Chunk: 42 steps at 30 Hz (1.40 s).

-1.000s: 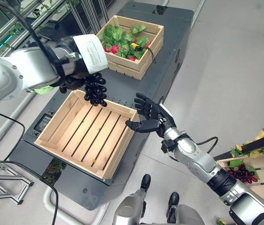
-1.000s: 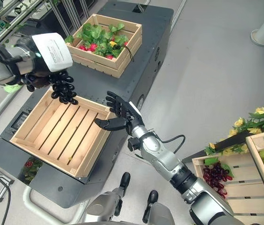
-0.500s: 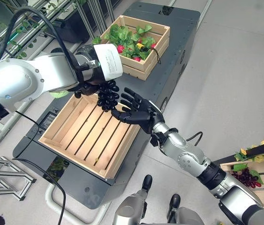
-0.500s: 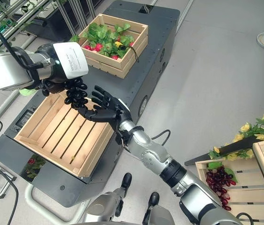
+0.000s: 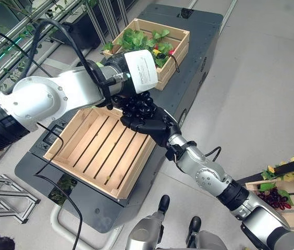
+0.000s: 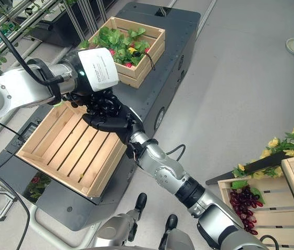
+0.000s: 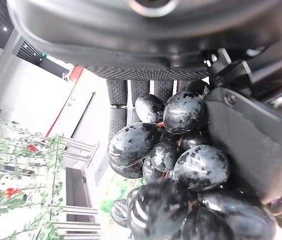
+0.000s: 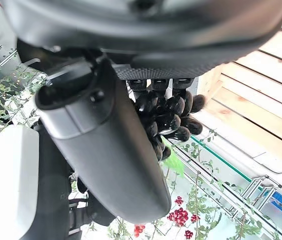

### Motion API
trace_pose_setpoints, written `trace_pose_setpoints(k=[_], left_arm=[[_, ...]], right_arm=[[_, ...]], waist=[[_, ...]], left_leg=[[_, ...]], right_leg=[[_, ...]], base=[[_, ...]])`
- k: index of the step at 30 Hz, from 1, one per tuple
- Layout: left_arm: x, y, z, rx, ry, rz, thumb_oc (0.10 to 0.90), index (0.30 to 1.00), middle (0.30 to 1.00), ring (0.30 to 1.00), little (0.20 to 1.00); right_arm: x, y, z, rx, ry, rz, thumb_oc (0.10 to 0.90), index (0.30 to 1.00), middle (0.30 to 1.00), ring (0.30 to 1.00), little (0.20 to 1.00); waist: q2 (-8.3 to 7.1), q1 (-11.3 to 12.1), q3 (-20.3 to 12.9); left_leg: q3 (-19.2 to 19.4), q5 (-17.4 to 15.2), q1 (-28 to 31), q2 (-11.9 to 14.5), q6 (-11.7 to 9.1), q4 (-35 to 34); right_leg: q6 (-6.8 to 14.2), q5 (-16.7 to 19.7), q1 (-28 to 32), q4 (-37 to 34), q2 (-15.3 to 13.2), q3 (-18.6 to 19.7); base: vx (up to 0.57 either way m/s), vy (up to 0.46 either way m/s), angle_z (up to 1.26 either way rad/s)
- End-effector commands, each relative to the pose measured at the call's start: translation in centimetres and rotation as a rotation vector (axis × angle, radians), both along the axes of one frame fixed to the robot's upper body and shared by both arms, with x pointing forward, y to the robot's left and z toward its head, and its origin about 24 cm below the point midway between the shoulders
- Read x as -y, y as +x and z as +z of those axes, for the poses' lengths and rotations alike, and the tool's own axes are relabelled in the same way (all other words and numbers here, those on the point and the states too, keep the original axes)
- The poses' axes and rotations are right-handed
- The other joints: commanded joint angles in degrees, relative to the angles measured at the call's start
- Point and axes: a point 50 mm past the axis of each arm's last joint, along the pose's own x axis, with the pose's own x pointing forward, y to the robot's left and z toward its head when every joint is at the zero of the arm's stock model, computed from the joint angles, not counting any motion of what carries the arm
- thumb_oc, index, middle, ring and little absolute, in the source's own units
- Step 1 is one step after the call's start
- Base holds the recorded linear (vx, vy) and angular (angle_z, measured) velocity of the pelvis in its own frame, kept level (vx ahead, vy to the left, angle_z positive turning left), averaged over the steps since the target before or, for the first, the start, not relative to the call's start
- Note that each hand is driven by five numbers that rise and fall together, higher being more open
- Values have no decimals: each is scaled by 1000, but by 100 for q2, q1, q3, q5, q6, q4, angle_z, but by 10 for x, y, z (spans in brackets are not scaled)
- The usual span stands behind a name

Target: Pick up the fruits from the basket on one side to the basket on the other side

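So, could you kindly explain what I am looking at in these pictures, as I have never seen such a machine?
It is a humanoid robot. Two pictures come from cameras on its head, looking down; two from cameras on its wrists. Its left hand holds a bunch of black grapes over the corner of a slatted wooden crate on a dark cart. Its right hand cups the bunch from below, as if taking it over. A second crate beyond holds leaves and red fruit.

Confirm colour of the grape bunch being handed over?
Black, glossy with a dusty bloom. The grape bunch shows best in the left wrist view.
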Motion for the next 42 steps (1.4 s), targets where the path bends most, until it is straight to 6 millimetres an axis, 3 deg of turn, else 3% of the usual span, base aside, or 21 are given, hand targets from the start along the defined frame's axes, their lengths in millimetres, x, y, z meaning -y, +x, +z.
trace_pose_setpoints(k=[1, 10, 24, 25, 27, 42], left_arm=[[-14, 18, -2, 96, -143, 92, 400, 300, 300, 300, 300], [-5, 15, -9, 77, -149, 82, 400, 300, 300, 300, 300], [-14, 18, -10, 84, -163, 117, 400, 300, 300, 300, 300], [-14, 17, -10, 83, -164, 119, 400, 300, 300, 300, 300], [-15, 18, -10, 84, -162, 121, 400, 300, 300, 300, 300], [-14, 17, -17, 56, -140, 125, 400, 300, 300, 300, 300]], right_arm=[[-24, -21, 23, 20, 298, 33, 800, 900, 900, 900, 900], [-22, -17, 24, -10, 317, -27, 800, 900, 900, 900, 900], [-11, -14, 22, 34, 228, -69, 800, 900, 900, 900, 900], [-10, -14, 20, 29, 221, -69, 748, 822, 822, 822, 822], [-8, -14, 18, 26, 208, -72, 400, 300, 300, 300, 300], [-4, -11, 16, 30, 165, -96, 400, 300, 300, 300, 300]], waist=[[-394, 107, -1610], [-391, 87, -1618], [-391, 42, -1624], [-395, 35, -1626], [-405, 22, -1619], [-414, -5, -1604]], left_leg=[[205, -849, 448, -312, 111, -50], [202, -842, 437, -319, 117, -56], [252, -851, 429, -310, 122, -67], [261, -851, 432, -311, 125, -68], [281, -849, 429, -312, 129, -69], [334, -877, 484, -302, 136, -70]], right_leg=[[50, 320, 132, -468, -76, 101], [46, 336, 115, -476, -85, 98], [51, 350, 95, -506, -82, 112], [50, 351, 95, -509, -82, 117], [53, 359, 93, -520, -82, 125], [61, 361, 109, -508, -92, 137]], base=[[0, 0, 0], [0, 0, 0], [0, 0, 0], [0, 0, 0], [0, 0, 0], [0, 0, 0]])
